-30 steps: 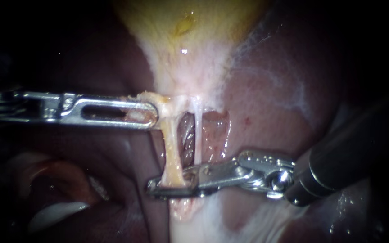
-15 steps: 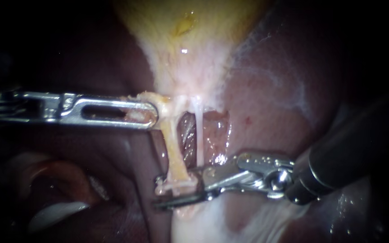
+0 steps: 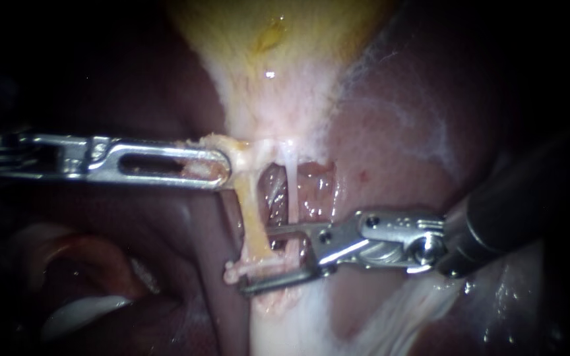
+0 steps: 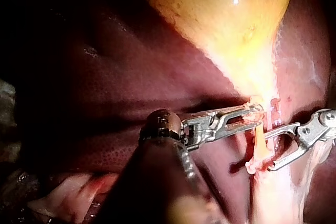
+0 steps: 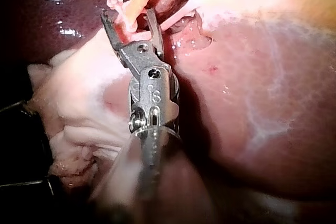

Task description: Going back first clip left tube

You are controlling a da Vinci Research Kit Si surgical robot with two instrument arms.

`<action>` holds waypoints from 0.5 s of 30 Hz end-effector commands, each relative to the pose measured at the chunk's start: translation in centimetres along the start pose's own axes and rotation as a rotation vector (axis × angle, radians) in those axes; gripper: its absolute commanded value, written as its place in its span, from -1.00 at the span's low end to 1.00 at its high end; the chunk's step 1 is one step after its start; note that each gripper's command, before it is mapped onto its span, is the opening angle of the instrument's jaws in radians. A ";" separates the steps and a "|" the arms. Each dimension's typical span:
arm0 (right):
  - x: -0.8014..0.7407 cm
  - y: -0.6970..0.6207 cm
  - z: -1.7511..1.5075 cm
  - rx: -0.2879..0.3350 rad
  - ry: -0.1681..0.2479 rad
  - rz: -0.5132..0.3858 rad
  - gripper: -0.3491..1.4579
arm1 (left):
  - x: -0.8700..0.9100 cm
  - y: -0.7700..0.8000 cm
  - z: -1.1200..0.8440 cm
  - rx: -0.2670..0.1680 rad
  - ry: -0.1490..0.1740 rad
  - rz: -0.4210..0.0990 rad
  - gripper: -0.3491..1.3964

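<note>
**Open jaws astride the clipped left tube**

Over on the left, the left instrument (image 3: 222,168), slotted bright-steel jaws on a slim shaft, lies level across the field. Its jaws are clamped tight on the top end of the left tube (image 3: 251,211), a tan-yellow fleshy strand, right where it meets the neck of the gallbladder (image 3: 278,46), the glossy yellow sac above. From that grip the tube runs taut and straight down.

At its lower end sits the clip (image 3: 262,266), a small pale whitish bar lying squarely across the tube, with one knobbed end poking out past it.

And there's the right instrument (image 3: 255,260), hinged silver jaws on a dark shaft. The jaws are spread wide and grip nothing. Tube and clip sit in the gap between them, the upper jaw well above the clip and the lower jaw just beneath it. Whether that lower jaw touches the clip, I can't tell.

Just beside the left tube hangs the right tube (image 3: 289,191), a thin white thread reaching down to the upper jaw. Dark red-brown liver (image 3: 397,132) surrounds it all.
</note>
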 end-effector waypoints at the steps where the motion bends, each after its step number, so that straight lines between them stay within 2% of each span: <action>1: 0.02 0.00 -0.11 -0.005 0.001 -0.002 -0.06 | 0.00 0.00 0.00 0.001 0.000 0.000 -1.00; 11: 0.43 0.02 -1.04 -0.039 0.006 -0.060 -0.06 | -0.01 0.01 0.00 0.001 0.000 0.001 -1.00; 15: 0.49 0.02 -1.24 -0.051 0.003 -0.075 -0.06 | 0.00 0.02 0.01 0.001 0.000 0.001 -1.00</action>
